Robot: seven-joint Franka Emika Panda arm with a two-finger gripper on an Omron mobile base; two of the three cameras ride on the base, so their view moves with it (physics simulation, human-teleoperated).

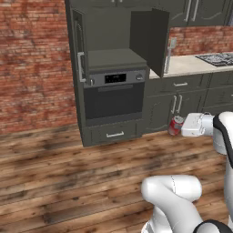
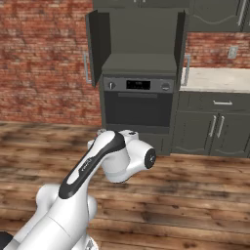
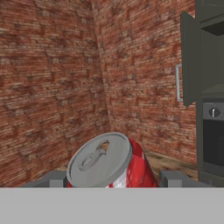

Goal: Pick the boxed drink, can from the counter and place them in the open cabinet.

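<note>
My gripper (image 1: 179, 126) is shut on the red can (image 1: 174, 125) and holds it in the air at about lower-cabinet height, to the right of the oven. In the hand view the can (image 3: 114, 161) lies tilted between the two fingertips (image 3: 54, 179), its silver top and pull tab facing the camera. The open cabinet (image 1: 113, 43) is a dark grey-green bay above the oven, up and to the left of the can, with both doors swung out. It also shows straight ahead in the right base view as the open cabinet (image 2: 141, 41). The boxed drink is out of view.
A built-in oven (image 1: 113, 98) sits under the bay. The right cabinet door (image 1: 150, 38) juts forward. A beige top with a stove (image 1: 195, 63) runs to the right over dark drawer units (image 1: 179, 102). Brick wall (image 1: 32, 63) on the left, wooden floor (image 1: 68, 182) below.
</note>
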